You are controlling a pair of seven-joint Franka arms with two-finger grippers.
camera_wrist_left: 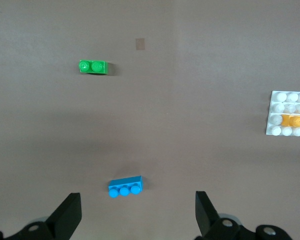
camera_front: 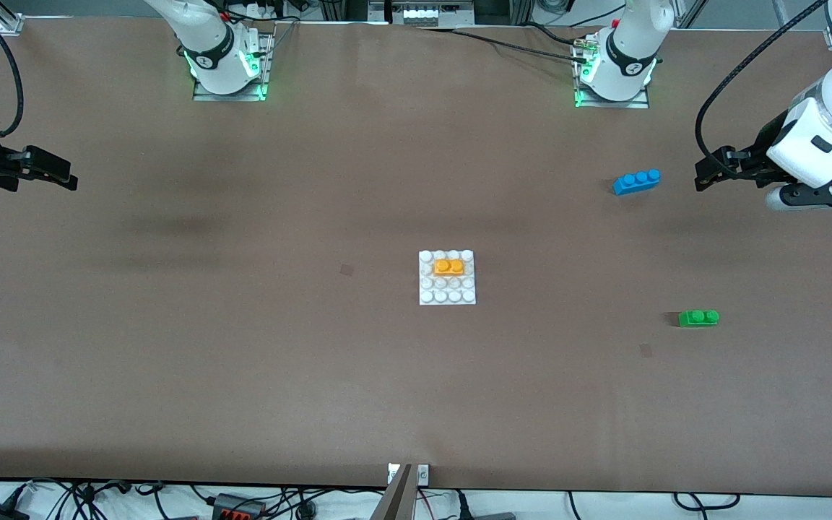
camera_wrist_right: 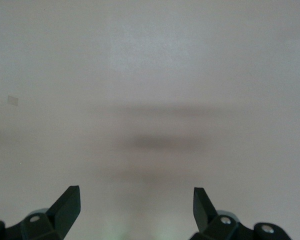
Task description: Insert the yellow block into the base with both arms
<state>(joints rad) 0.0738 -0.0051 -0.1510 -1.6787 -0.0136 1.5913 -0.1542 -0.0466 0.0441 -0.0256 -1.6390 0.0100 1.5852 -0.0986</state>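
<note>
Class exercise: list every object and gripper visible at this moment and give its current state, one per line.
yellow block: seated on the base, studs up, held by no gripper.
base: flat on the table, carrying the yellow block.
blue brick: loose on the table, studs up.
green brick: loose on the table, studs up.
left gripper: open, empty, over the table near the blue brick.
right gripper: open, empty, over bare table.

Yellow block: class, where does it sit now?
In the front view the yellow block sits on the base at mid-table, in the second stud row from the robots.
</note>
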